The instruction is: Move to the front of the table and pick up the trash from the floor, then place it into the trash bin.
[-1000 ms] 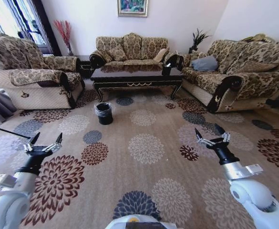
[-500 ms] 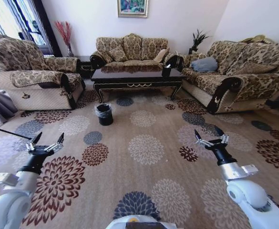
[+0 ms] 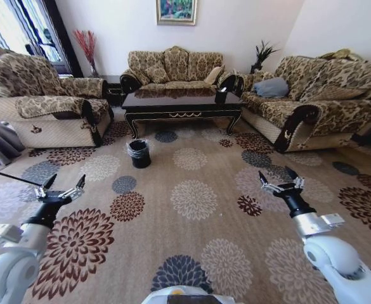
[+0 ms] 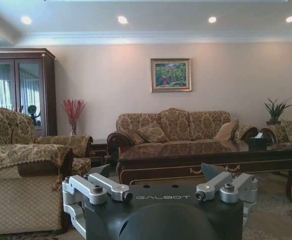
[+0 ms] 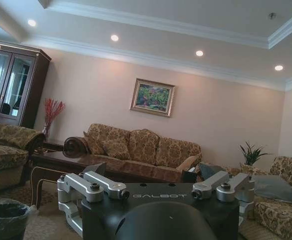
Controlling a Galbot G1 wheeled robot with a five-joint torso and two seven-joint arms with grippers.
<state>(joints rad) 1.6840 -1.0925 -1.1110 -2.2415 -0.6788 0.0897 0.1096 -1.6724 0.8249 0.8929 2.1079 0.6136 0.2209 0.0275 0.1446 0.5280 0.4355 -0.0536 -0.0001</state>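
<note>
The dark glossy table (image 3: 182, 105) stands far ahead, in front of the middle sofa; it appears again in the left wrist view (image 4: 210, 156) and the right wrist view (image 5: 56, 165). The small black trash bin (image 3: 139, 153) with its shiny liner sits on the carpet left of centre, short of the table, and at the right wrist view's edge (image 5: 6, 217). The trash is out of view. My left gripper (image 3: 60, 187) hovers open over the carpet at the lower left, and my right gripper (image 3: 280, 181) hovers open at the lower right. Neither holds anything.
Patterned sofas flank the room: one on the left (image 3: 42, 107), one at the back (image 3: 172, 66), one on the right (image 3: 318, 101). A black tissue box (image 3: 221, 93) sits on the table's right end. Open flowered carpet (image 3: 191, 196) lies between me and the table.
The whole head view has shifted slightly, so the camera has moved with the robot. Both arms keep the same pose, with grippers still open.
</note>
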